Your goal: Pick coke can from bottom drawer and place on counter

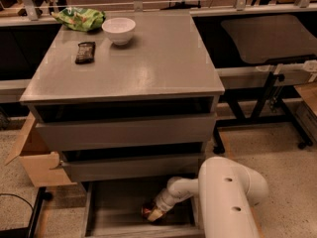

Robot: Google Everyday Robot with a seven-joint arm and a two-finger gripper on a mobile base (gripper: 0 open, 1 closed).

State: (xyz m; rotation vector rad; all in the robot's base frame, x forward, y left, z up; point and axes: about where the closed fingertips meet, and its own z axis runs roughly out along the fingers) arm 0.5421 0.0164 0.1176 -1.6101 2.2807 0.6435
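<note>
The gripper (154,213) sits in the bottom drawer (114,202) at the can (146,210); whether it grips, I cannot tell. A loose hold could drop the can, or lifting could strike the drawer above (129,166).

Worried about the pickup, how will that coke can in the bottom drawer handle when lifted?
The coke can, at the gripper in the bottom drawer, looks small, so probably light. Its smooth round metal could slip or roll.

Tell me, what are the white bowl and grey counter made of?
The bowl looks glazed ceramic or plastic: smooth, evenly white. The counter seems laminate or painted board: grey, softly reflecting light. The tool is down in the bottom drawer, at the can.
</note>
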